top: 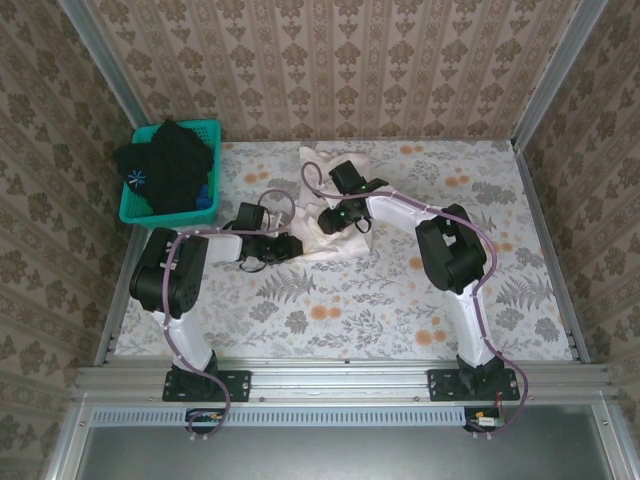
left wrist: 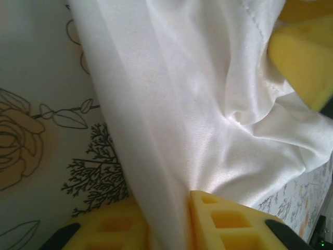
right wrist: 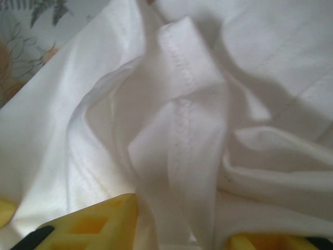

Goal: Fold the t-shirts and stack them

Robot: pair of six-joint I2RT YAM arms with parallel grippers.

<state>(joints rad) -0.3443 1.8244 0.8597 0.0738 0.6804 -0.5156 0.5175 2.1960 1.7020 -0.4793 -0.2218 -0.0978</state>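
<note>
L gripper: pinched on white t-shirt. R gripper: cloth btwn jaws, can't tell if clamped. Your risk: thin bite slips, fold collapses.

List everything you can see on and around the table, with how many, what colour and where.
t-shirt: one, white, crumpled mid-table between the two hands.
basket: one, teal, far left corner of the table.
clothes: dark heap, count unclear, piled in the basket.
table: one, pale floral cover, under everything.
left hand: one, yellow fingers, closed on a fold of the t-shirt.
right hand: one, yellow fingers, t-shirt cloth between them, grip unclear.
</note>
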